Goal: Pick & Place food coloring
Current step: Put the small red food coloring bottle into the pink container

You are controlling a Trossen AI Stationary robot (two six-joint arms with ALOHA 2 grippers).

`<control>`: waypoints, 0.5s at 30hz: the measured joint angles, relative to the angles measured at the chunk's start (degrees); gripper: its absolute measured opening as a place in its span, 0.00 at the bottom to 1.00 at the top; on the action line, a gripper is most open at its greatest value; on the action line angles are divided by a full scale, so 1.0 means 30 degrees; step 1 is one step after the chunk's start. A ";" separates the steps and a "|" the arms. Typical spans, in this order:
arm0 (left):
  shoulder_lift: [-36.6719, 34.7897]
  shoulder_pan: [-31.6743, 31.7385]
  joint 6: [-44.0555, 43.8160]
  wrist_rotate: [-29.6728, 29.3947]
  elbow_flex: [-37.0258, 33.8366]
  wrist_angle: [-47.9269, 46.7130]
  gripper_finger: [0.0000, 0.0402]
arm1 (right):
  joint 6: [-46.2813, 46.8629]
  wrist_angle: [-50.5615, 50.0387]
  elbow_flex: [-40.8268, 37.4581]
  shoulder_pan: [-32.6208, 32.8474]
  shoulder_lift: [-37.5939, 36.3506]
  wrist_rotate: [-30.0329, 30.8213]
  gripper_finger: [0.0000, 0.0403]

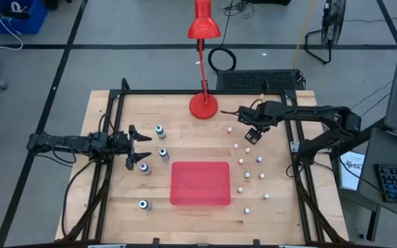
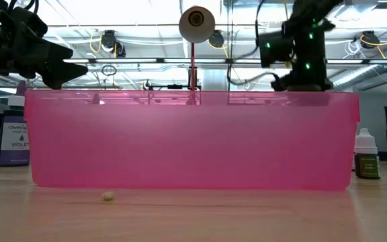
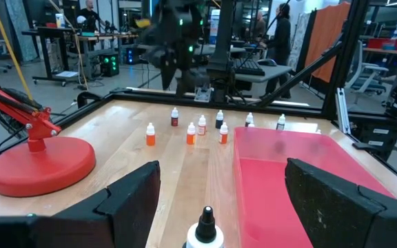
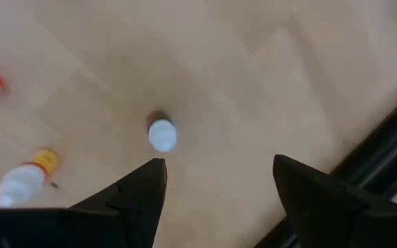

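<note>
Wooden bench (image 1: 116, 207) under the overhead camera, with a flat red tray (image 1: 200, 183) low in the middle of the frame and a red desk lamp (image 1: 203, 105) standing at upper centre; the food coloring (image 1: 248, 175) is split into two groups, a scatter of white-capped bottles right of the tray and a few teal-capped ones left of it.

Right gripper (image 1: 253, 134) hangs above the top of the right-hand scatter, jaws spread wide and holding nothing; its wrist camera looks straight down on one white-capped bottle (image 4: 162, 134) standing upright, so its long axis points up at the camera; the cap sits just ahead of the finger on the left of that picture rather than centred in the gap, so I'd judge a small sideways shift is needed before any descent.

Left gripper (image 1: 140, 146) waits at centre left, also parted and empty, with a teal-side bottle (image 3: 205, 231) upright beyond its fingertips; for the right-hand cluster the right arm is clearly nearer.
</note>
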 joint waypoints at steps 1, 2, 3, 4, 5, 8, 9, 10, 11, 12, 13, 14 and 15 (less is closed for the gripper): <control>0.0000 -0.0004 -0.0003 0.0000 0.0000 0.0000 0.76 | -0.0035 0.0546 -0.0470 -0.0089 -0.0003 -0.0478 0.63; 0.0000 -0.0004 -0.0001 0.0000 -0.0005 -0.0005 0.76 | -0.0071 0.1125 -0.0925 -0.0151 -0.0062 -0.0859 0.63; 0.0000 -0.0004 0.0000 0.0000 -0.0002 0.0000 0.76 | -0.0062 0.1580 -0.1334 -0.0197 -0.0106 -0.1164 0.63; 0.0000 0.0004 -0.0003 0.0000 0.0000 0.0000 0.76 | -0.0048 0.2030 -0.1753 -0.0219 -0.0138 -0.1355 0.63; 0.0000 -0.0004 -0.0007 0.0000 0.0000 0.0000 0.76 | 0.0022 0.2543 -0.2117 -0.0212 -0.0127 -0.1404 0.63; 0.0000 0.0004 0.0000 0.0000 0.0000 0.0000 0.76 | 0.0142 0.3895 -0.2933 -0.0219 -0.0117 -0.1450 0.63; 0.0000 -0.0004 -0.0004 0.0000 0.0000 0.0000 0.76 | 0.0150 0.4299 -0.3159 -0.0219 -0.0124 -0.1605 0.63; 0.0000 -0.0004 0.0000 0.0000 0.0000 0.0000 0.76 | 0.0157 0.4709 -0.3426 -0.0219 -0.0124 -0.1842 0.63; 0.0000 -0.0003 0.0000 0.0000 -0.0003 0.0000 0.76 | 0.0170 0.5168 -0.3683 -0.0212 -0.0117 -0.2050 0.63; 0.0000 -0.0004 0.0000 0.0000 -0.0001 0.0000 0.76 | 0.0210 0.5643 -0.3893 -0.0212 -0.0109 -0.2301 0.63; 0.0000 -0.0002 0.0000 0.0000 0.0000 0.0000 0.76 | 0.0260 0.6042 -0.4070 -0.0212 -0.0117 -0.2405 0.63; 0.0000 0.0001 -0.0003 0.0000 -0.0002 -0.0002 0.76 | 0.0313 0.6346 -0.4193 -0.0212 -0.0117 -0.2400 0.63; 0.0000 -0.0002 -0.0001 0.0000 0.0000 0.0000 0.76 | 0.0366 0.6589 -0.4312 -0.0212 -0.0117 -0.2382 0.63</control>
